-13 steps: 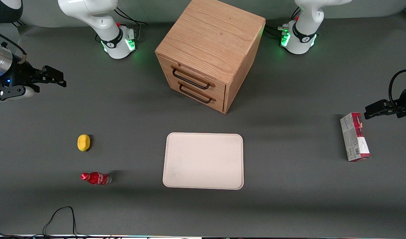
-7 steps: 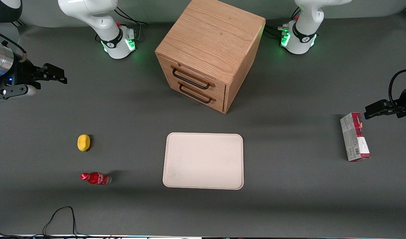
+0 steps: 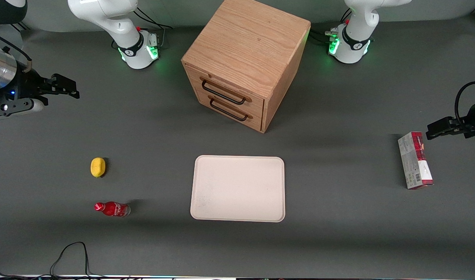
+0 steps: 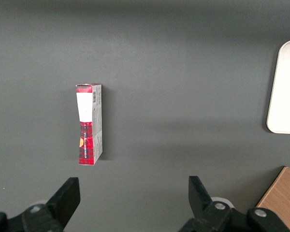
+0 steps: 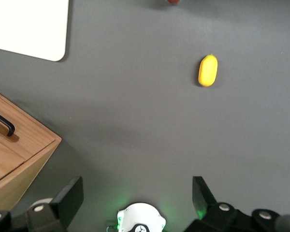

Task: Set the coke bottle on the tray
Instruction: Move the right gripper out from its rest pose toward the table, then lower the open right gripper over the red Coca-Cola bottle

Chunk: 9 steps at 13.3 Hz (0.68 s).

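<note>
The coke bottle [image 3: 112, 209], small and red with a red cap, lies on its side on the grey table, nearer to the front camera than the lemon. Only a sliver of it [image 5: 173, 1] shows in the right wrist view. The cream-white tray [image 3: 237, 188] lies flat in front of the drawer cabinet, well apart from the bottle; a corner of it [image 5: 29, 26] shows in the right wrist view and an edge [image 4: 285, 92] in the left wrist view. My right gripper [image 3: 64, 87] is open and empty, held above the table at the working arm's end, farther from the front camera than the lemon and bottle; the right wrist view shows it too [image 5: 137, 193].
A yellow lemon [image 3: 98, 167] [image 5: 208, 70] lies beside the bottle. A wooden two-drawer cabinet [image 3: 245, 62] [image 5: 14, 150] stands mid-table. A red-and-grey carton [image 3: 415, 160] [image 4: 89, 124] lies toward the parked arm's end. A black cable [image 3: 70, 252] loops at the table's near edge.
My right gripper has stayed in about the same place. The bottle, tray and other objects have not moved.
</note>
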Motion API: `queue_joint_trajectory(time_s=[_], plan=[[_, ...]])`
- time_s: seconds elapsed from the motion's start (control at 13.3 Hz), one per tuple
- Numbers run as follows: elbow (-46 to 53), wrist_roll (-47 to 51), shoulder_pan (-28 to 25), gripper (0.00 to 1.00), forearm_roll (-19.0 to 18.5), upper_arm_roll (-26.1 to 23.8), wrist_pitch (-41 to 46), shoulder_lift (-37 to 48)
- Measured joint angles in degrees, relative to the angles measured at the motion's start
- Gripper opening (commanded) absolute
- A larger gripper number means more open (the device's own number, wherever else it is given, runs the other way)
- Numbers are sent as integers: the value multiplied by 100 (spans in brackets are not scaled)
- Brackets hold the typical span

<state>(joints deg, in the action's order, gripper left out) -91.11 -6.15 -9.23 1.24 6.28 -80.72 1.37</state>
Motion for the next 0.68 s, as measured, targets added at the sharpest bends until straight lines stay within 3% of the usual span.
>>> queue_joint_trajectory(time_s=[0.23, 0.68], plan=[[858, 44, 2, 100, 0, 1, 214, -602], [3405, 65, 55, 100, 0, 13, 276, -2906]])
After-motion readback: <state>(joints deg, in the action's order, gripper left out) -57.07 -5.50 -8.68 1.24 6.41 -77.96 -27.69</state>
